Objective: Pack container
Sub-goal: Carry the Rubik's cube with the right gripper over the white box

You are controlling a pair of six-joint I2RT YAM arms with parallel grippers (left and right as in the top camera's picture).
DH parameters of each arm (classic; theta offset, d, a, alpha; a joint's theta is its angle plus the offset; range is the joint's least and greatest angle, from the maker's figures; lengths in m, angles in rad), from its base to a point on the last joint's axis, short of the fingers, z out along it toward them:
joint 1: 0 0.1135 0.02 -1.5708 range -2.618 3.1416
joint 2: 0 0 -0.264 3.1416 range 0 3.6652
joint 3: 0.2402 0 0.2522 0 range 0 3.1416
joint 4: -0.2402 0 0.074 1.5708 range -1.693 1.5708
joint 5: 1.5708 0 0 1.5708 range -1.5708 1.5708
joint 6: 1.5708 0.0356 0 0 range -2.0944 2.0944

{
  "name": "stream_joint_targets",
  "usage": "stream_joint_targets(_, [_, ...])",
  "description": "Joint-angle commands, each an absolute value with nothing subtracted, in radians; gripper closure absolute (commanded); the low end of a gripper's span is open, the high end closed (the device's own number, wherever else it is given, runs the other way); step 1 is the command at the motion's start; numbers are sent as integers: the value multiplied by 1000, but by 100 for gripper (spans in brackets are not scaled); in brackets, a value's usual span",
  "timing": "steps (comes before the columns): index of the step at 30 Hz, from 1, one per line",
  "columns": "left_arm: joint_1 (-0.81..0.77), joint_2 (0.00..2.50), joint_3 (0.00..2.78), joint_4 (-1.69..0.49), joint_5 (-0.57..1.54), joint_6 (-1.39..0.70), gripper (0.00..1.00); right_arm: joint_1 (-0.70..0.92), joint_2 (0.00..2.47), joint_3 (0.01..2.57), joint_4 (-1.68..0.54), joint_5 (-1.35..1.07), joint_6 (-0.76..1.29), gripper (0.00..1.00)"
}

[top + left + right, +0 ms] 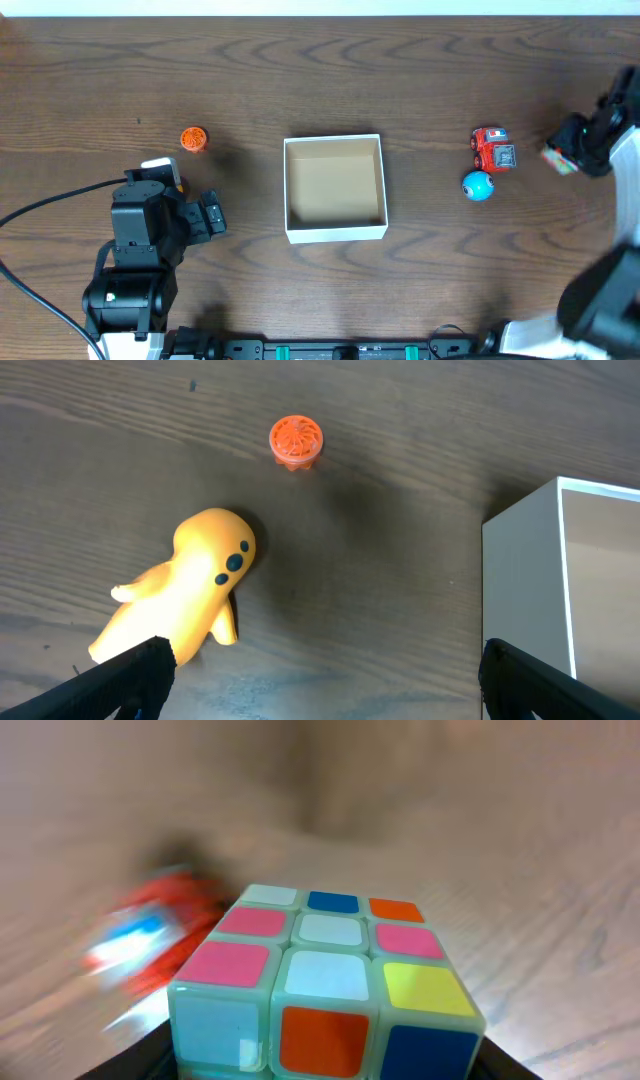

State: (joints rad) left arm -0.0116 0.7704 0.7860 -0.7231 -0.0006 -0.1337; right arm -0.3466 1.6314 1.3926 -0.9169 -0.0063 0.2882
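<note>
Currently the right gripper (570, 155) is clenched on a puzzle cube (328, 988) at the frame's right edge; carriage leftward, over the red truck (491, 149) and blue ball (478, 185), to the empty container (335, 232) at centre seems called for. The left gripper (212, 216) is spread above a yellow figure (190, 595).

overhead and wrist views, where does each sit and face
Overhead: above the table, looking down; left gripper, right gripper, container show.
Left wrist: on left arm, facing down at yellow figure, orange toy; own fingers at bottom.
Right wrist: on right arm, close on held cube, blurred red toy; own gripper barely shows.
Shared: overhead and left wrist show orange toy, container.
</note>
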Motion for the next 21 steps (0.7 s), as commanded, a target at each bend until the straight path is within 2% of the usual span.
stream_joint_targets(1, [-15,770,807,-733,-8,-129,2,-237,1470,1401,-937,-28,245,99])
stream_joint_targets(5, [-15,770,807,-756,-8,-128,2,-20,1330,1401,-947,-31,246,99])
stream_joint_targets(9, [-15,770,807,-762,-9,-128,2,205,1294,1401,-942,-30,287,99])
stream_joint_targets(15, [-15,770,807,-762,-8,-129,2,484,1359,1401,-851,-5,377,99])
stream_joint_targets(21, [-15,770,807,-762,-8,-129,2,657,1496,1401,-770,126,505,99])
